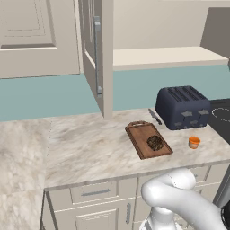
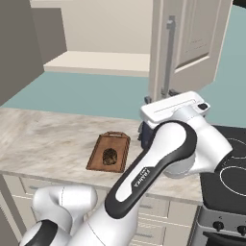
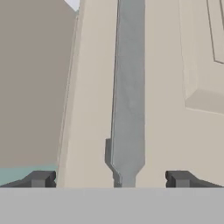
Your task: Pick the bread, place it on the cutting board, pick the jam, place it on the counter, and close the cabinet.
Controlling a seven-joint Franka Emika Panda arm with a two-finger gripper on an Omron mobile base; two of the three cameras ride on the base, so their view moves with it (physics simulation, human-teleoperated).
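Observation:
The dark brown bread (image 1: 155, 143) (image 2: 110, 156) lies on the reddish cutting board (image 1: 140, 133) (image 2: 100, 163), which rests on the marbled counter (image 1: 90, 148). The small orange jam (image 1: 194, 142) stands on the counter right of the board, in front of the toaster. The cabinet is open, and its cream shelf (image 1: 166, 56) is bare. In the hand view my gripper (image 3: 109, 179) is open. Its fingertips (image 3: 39, 178) stand one on each side of the lower end of the right door's grey bar handle (image 3: 129, 96) (image 2: 169, 55), apart from it.
A dark blue toaster (image 1: 183, 107) stands behind the jam, with a knife (image 1: 155, 117) beside it. A black stove (image 1: 222, 112) (image 2: 230, 178) borders the counter's right end. The left cabinet door (image 1: 96, 54) stands edge-on over the counter. My arm (image 2: 163, 158) hides the toaster in the right base view.

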